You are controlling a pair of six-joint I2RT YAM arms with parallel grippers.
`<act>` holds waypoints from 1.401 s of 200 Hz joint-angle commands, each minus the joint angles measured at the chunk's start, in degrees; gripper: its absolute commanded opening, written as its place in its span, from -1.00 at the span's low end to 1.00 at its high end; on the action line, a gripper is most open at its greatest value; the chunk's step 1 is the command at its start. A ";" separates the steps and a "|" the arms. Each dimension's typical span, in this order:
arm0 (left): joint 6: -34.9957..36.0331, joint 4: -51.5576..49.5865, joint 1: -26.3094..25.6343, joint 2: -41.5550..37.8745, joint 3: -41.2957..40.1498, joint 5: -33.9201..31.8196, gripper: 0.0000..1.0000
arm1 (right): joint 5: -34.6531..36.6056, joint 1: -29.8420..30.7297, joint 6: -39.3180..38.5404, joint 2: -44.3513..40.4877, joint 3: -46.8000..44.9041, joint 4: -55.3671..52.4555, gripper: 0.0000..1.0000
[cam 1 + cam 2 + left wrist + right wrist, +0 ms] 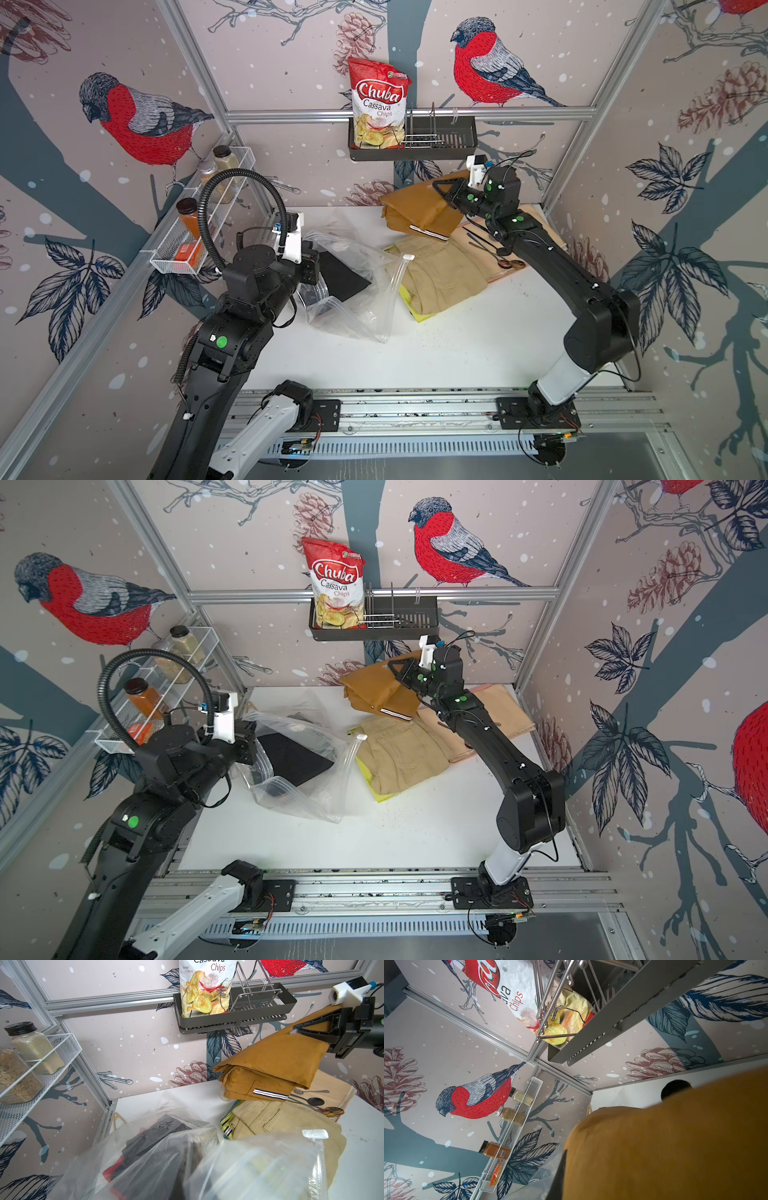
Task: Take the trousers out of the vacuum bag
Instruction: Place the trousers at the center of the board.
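R gripper clamped on the mustard trousers, held up near the table's back edge. L gripper pinched tight on the vacuum bag rim, left side. Dark pair inside it, khaki pair out beside it.

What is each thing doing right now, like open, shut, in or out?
vacuum bag, open, crumpled
dark trousers, inside the vacuum bag
mustard trousers, folded, lifted by one end
khaki trousers, out, lying folded on yellow trousers
left gripper, shut on the vacuum bag
right gripper, shut on the mustard trousers
chips bag, upright in basket
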 commanded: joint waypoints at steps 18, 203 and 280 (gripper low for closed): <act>-0.14 0.82 0.01 -0.86 -0.86 -0.29 -1.00 | -5.83 -0.32 -4.97 4.49 8.30 5.98 -1.00; 1.10 0.98 0.04 0.08 -1.55 -0.57 -1.00 | -10.42 1.67 -19.47 4.27 -1.28 4.32 -1.00; 0.69 -2.47 0.04 -3.90 -1.01 -3.30 -1.00 | -13.21 0.83 -29.12 12.96 14.52 -7.50 -1.00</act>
